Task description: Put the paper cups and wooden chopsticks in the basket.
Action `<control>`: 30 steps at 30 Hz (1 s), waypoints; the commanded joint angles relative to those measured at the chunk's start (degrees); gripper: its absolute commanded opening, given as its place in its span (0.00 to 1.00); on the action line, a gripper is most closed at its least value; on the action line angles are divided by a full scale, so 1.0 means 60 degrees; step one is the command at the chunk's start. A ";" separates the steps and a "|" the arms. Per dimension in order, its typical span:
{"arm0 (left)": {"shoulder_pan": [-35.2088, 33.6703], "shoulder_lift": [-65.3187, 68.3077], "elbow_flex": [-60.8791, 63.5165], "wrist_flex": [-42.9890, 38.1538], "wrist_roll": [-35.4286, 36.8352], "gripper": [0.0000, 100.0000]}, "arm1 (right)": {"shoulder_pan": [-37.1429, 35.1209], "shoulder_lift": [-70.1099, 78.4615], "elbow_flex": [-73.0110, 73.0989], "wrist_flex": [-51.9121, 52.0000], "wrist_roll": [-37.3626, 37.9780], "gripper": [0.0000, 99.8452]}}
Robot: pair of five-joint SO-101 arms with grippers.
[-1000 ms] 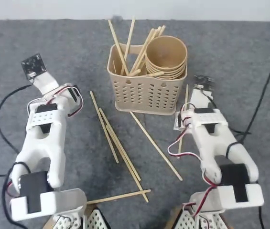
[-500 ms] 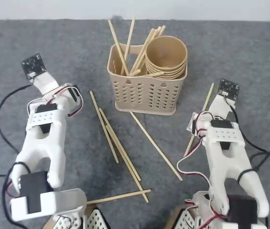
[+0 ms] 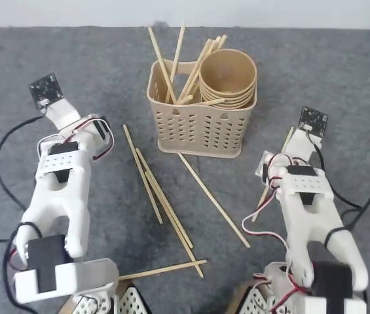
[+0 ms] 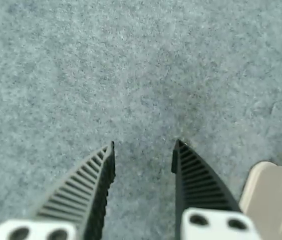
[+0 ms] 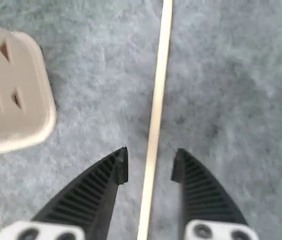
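Right jaws spread astride a wooden chopstick (image 5: 158, 90) beside the basket (image 5: 11, 85), left jaws spread over the grey table (image 4: 131, 65)

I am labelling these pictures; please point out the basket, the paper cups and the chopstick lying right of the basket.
basket (image 3: 201, 127), high view, front wall with holes.
paper cups (image 3: 227, 69), high view, inside of the top cup.
chopstick (image 5: 155, 116), right wrist view, middle of the stick.
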 commanded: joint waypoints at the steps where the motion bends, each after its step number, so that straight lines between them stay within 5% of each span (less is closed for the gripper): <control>1: -0.0073 -0.0044 -0.0388 0.0000 0.0059 0.18 | -0.0095 0.0227 -0.0029 -0.1194 -0.0088 0.08; 8: -0.0088 -0.0044 -0.0388 0.0029 0.0059 0.18 | 0.0051 0.1077 -0.0103 -0.2220 -0.0103 0.06; 30: -0.0088 -0.0044 -0.0388 0.0044 0.0059 0.18 | 0.0725 0.2454 -0.1656 -0.1443 -0.0527 0.06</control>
